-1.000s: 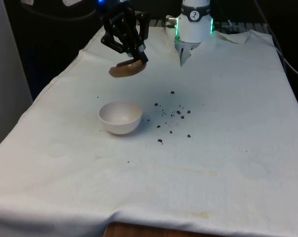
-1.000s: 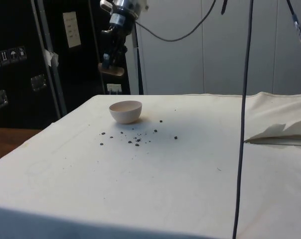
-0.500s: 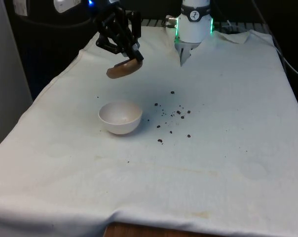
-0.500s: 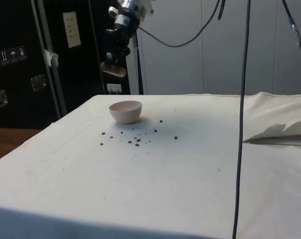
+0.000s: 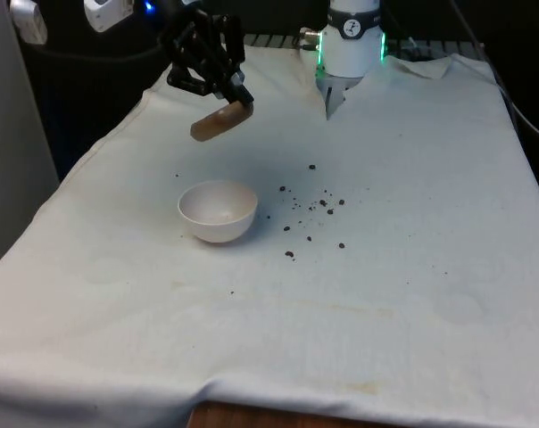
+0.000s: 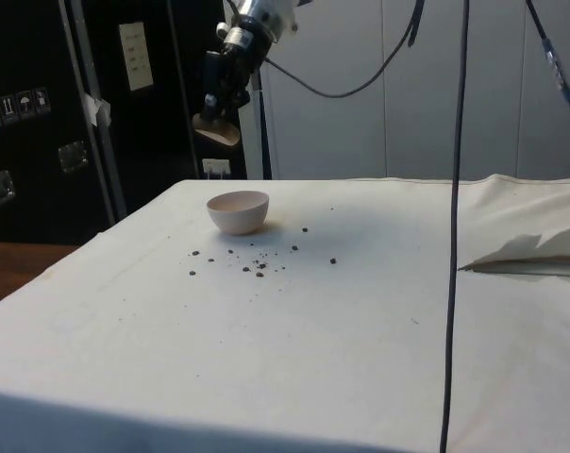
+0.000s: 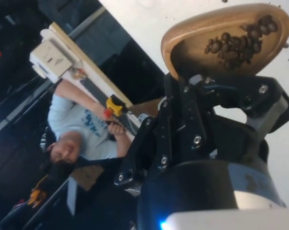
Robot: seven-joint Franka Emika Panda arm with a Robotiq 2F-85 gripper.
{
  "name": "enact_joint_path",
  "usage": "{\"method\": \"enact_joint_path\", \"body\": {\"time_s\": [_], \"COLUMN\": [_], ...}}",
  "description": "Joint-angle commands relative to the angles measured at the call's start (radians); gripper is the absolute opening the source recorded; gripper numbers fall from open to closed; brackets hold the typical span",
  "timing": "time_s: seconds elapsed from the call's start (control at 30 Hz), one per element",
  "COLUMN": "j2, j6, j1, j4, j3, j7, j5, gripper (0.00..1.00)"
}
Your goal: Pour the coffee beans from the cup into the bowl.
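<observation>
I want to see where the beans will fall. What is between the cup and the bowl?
Nothing: in the front view and the side view, the cup in the tool hangs in open air above the bowl, tilted, beans inside.

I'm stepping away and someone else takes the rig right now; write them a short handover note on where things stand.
Gripper: shut on the wooden cup, held in the air above the bowl.
Cup: tilted, with coffee beans inside, gathered toward one end.
Bowl: white, upright on the cloth, looks empty.
Spilled beans: scattered on the cloth at the front view's right of the bowl.
Done: cup picked up and lifted.
Left: tip the cup further and pour the beans into the bowl. The spilled ones lie outside the bowl.
A person is beside the table.
</observation>
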Motion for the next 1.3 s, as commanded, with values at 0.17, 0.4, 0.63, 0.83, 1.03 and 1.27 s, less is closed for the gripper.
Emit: {"method": "enact_joint_path", "body": {"time_s": [0.17, 0.4, 0.63, 0.83, 1.03, 1.27], "j2": [0.024, 0.045, 0.060, 0.065, 0.080, 0.091], "j6": [-0.072, -0.129, -0.179, -0.205, -0.261, -0.296], "j1": [-0.012, -0.015, -0.017, -0.012, -0.023, -0.027], "j4": [0.021, 0.034, 0.041, 0.034, 0.040, 0.039], "j3": [-0.023, -0.051, -0.072, -0.087, -0.093, -0.100], "j7": [-0.015, -0.028, -0.036, -0.042, -0.041, -0.042], "j5": [0.053, 0.101, 0.145, 0.177, 0.219, 0.252], "gripper": [0.00, 0.00, 0.00, 0.00, 0.00, 0.00]}}
